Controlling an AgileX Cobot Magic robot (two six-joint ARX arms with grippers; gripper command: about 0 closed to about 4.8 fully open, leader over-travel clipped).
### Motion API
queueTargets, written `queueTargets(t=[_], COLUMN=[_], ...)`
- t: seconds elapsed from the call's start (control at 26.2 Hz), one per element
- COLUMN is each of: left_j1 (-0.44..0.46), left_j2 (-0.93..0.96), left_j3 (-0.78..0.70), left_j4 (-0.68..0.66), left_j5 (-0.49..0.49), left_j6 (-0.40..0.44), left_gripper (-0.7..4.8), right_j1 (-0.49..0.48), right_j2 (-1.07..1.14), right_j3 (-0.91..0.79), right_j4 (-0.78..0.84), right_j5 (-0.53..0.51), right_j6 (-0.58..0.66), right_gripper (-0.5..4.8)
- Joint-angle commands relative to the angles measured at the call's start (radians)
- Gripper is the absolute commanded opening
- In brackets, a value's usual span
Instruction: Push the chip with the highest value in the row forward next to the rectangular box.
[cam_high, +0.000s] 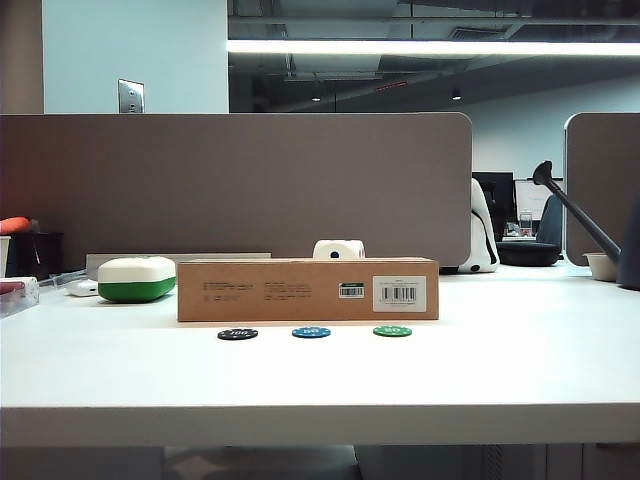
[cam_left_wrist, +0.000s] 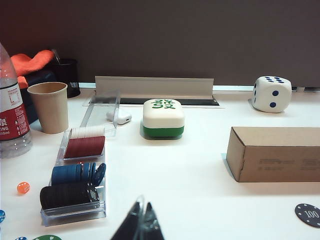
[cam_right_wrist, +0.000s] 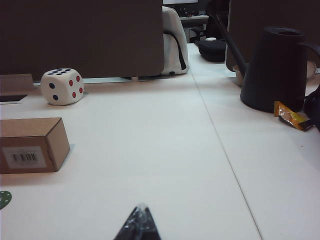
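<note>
The row of three chips lies just in front of the rectangular box (cam_high: 308, 289), a long brown carton with a barcode label: the black "100" chip (cam_high: 238, 334) on the left, a blue chip (cam_high: 311, 332) in the middle, a green chip (cam_high: 392, 331) on the right. In the left wrist view the black chip (cam_left_wrist: 308, 215) lies by the box (cam_left_wrist: 274, 153). My left gripper (cam_left_wrist: 142, 208) is shut and empty, well short of the chip. My right gripper (cam_right_wrist: 141, 209) is shut and empty too, with the box end (cam_right_wrist: 32, 145) and the green chip's edge (cam_right_wrist: 4, 198) off to one side. Neither arm shows in the exterior view.
A white-and-green case (cam_high: 137, 279) and a white die (cam_high: 338, 249) stand behind the box. A clear rack of chips (cam_left_wrist: 75, 187), a paper cup (cam_left_wrist: 49, 106) and a water bottle (cam_left_wrist: 12, 115) crowd the left. A black jug (cam_right_wrist: 274, 69) stands at the right.
</note>
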Motion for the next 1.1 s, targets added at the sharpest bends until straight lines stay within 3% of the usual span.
queueTargets(t=[0.04,0.42,0.65,0.8,1.03,1.1], left_j1=[0.002,-0.011,-0.161,-0.271,-0.408,-0.474], left_j2=[0.0,0.0,0.1,0.189,0.247,0.273], left_j3=[0.004,0.004,0.004,0.004,0.004,0.004], left_j4=[0.011,0.011,0.013,0.011,0.012,0.012], left_j5=[0.002,0.0,-0.002,-0.002,-0.002,-0.002], left_j6=[0.0,0.0,0.0,0.0,0.0,0.0], left_gripper=[-0.05,-0.05,-0.05,-0.05,-0.05,-0.05], right_j1=[-0.002,-0.002,-0.001,-0.001,-0.001,-0.001], right_j2=[0.001,0.001,0.001,0.001,0.001,0.001], right_j3=[-0.004,-0.004,-0.004,-0.004,-0.004,-0.004], right_j4=[0.016,0.017,0.017,0.017,0.016,0.018], right_j5=[0.001,0.001,-0.004,-0.006,-0.013,-0.066], right_j6=[-0.003,-0.002,0.012,0.148,0.456,0.566], right_gripper=[-0.08,-0.08,-0.08,-0.08,-0.08,-0.08])
